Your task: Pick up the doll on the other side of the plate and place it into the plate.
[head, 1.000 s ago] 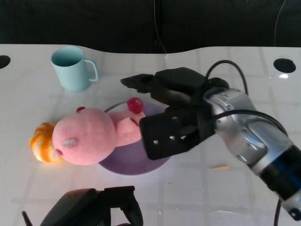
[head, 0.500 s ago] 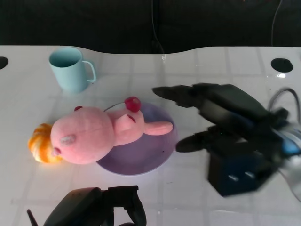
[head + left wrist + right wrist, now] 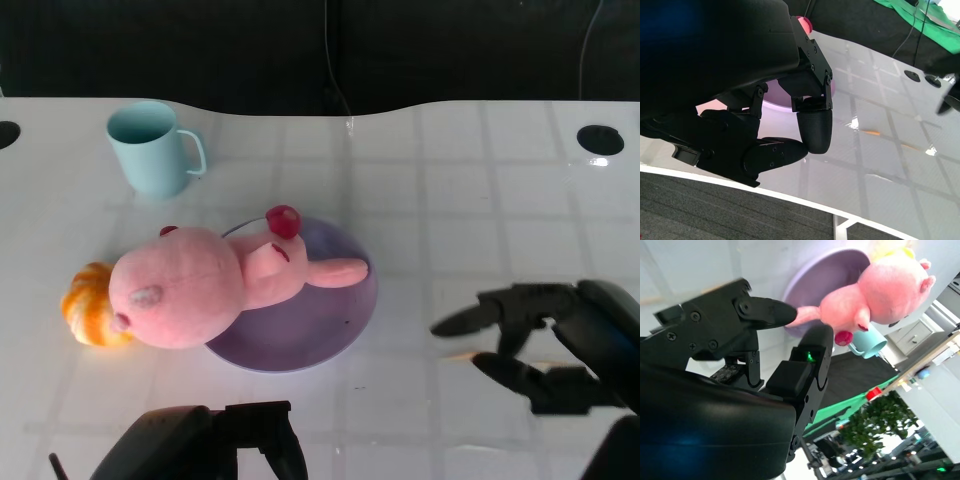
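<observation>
A pink plush doll [image 3: 205,288] lies on its side across the purple plate [image 3: 330,325], its big head hanging over the plate's left rim and its body and legs on the plate. The right wrist view also shows the doll [image 3: 880,292] and the plate [image 3: 827,275]. My right hand [image 3: 555,345] is at the lower right, away from the plate, fingers closing and holding nothing. My left hand [image 3: 215,445] sits at the bottom edge in front of the plate; in the left wrist view its fingers [image 3: 812,127] are curled with nothing in them.
A light blue mug [image 3: 150,147] stands at the back left. An orange toy [image 3: 90,305] lies against the doll's head on the left. A small orange mark [image 3: 465,356] is on the white table by my right hand.
My right hand drew back from over the plate to the lower right. The doll stays lying on the plate. The left hand stayed put.
</observation>
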